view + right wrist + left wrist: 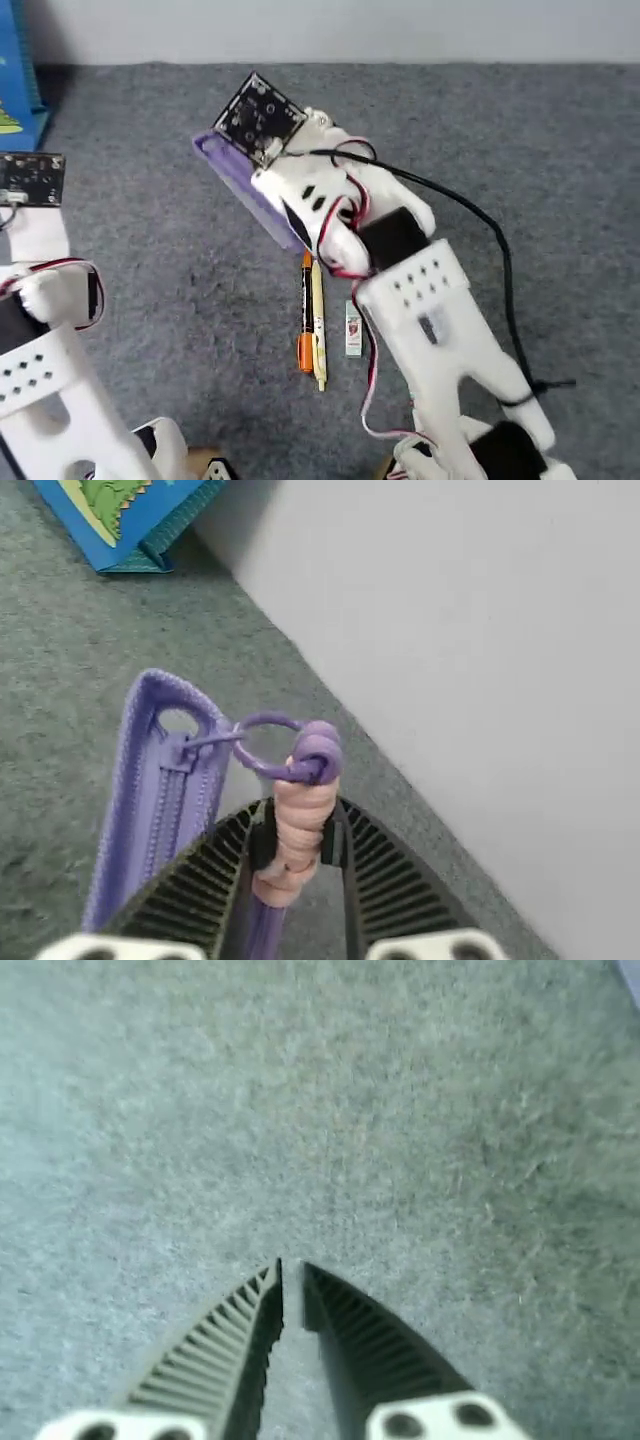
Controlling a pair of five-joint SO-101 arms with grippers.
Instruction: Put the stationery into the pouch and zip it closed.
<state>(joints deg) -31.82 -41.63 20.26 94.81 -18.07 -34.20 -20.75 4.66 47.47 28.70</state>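
A purple pouch (237, 182) hangs above the grey carpet, its zipper (170, 790) running along its upright edge. My right gripper (298, 812) is shut on the pink and purple zipper pull cord (297, 825), which is joined to a ring (262, 745) on the slider. The right arm (330, 205) covers the pouch's near end. An orange pen (305, 315), a yellow pen (319, 330) and a small eraser (353, 329) lie side by side just in front of the pouch. My left gripper (291, 1272) is shut above bare carpet, holding nothing; the left arm (45, 300) stands at the table's left side.
A blue box (15, 95) (125, 510) stands at the far left against the white wall (480, 630). Open carpet (180, 300) lies between the two arms. A black cable (495, 250) trails along the right arm.
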